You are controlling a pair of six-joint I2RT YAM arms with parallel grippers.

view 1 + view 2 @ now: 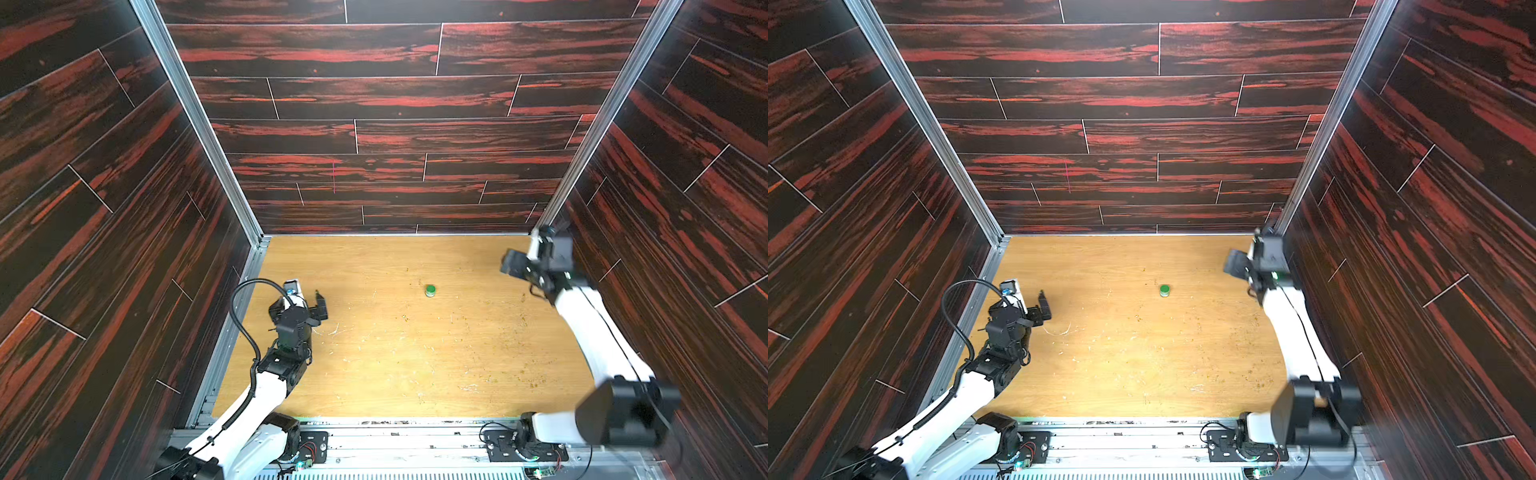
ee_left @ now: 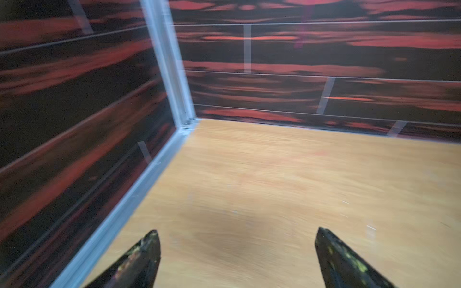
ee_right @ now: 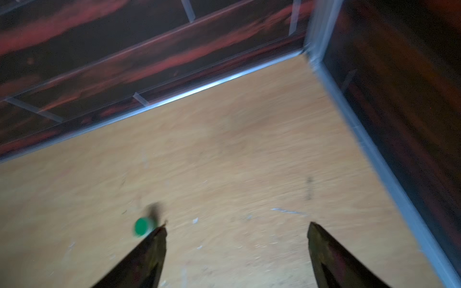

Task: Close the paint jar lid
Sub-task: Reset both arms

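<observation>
Left fingers (image 2: 147, 254) spread wide, nothing between them, only bare surface (image 2: 249, 174). In both top views they hang over the surface's left side, close to the left wall (image 1: 124, 249). Jar (image 1: 430, 294) stands upright slightly farther back, right of centre, alone on the surface and well apart from both arms. Lid (image 1: 430, 287) is on top of it, green face up; too small to tell if it's seated all the way. Right fingers (image 3: 149, 254) are also wide apart and empty. Right wrist view is blurred: the jar shows just outside one fingertip, not in the gap. In both top views the right fingers are farthest back, raised, beside the right wall (image 1: 1433, 249) near the far right corner, blurred too. Back wall (image 1: 395, 124) behind everything: dark planks with red streaks.
</observation>
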